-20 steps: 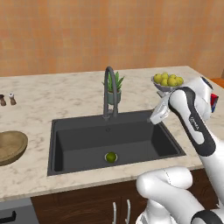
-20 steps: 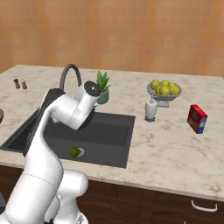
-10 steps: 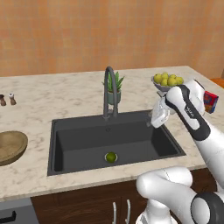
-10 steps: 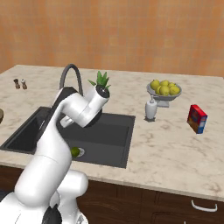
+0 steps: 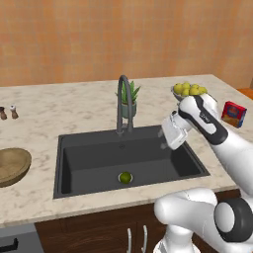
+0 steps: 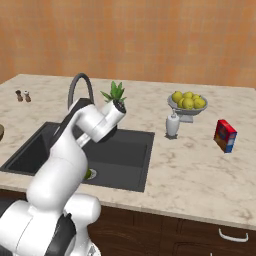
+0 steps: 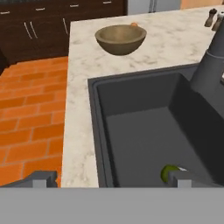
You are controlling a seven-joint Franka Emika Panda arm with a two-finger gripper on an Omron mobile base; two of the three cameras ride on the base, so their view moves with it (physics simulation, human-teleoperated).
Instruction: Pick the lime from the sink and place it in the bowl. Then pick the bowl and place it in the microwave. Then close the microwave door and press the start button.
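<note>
The lime [image 5: 125,178] lies on the floor of the dark grey sink [image 5: 94,160], near its front wall by the drain. In the hand view the lime [image 7: 169,172] peeks out beside my right fingertip [image 7: 183,177]. My gripper [image 5: 162,139] hovers above the right part of the basin, pointing left, open and empty; in the hand view the gripper [image 7: 113,179] spans the sink's [image 7: 131,131] near wall. The wooden bowl [image 5: 10,165] sits on the counter left of the sink, also seen as the bowl [image 7: 120,38] beyond the basin. The microwave is out of view.
The arched faucet [image 5: 123,104] and a potted plant [image 5: 131,99] stand behind the sink. A white dish of lemons [image 5: 190,91], a soap bottle [image 6: 172,125] and a red box [image 5: 233,113] sit right. Two shakers [image 5: 7,112] stand far left.
The arm has swung the hand a little left and down, from over the counter edge to above the sink's right side. The gripper stayed open; the lime and bowl have not moved.
</note>
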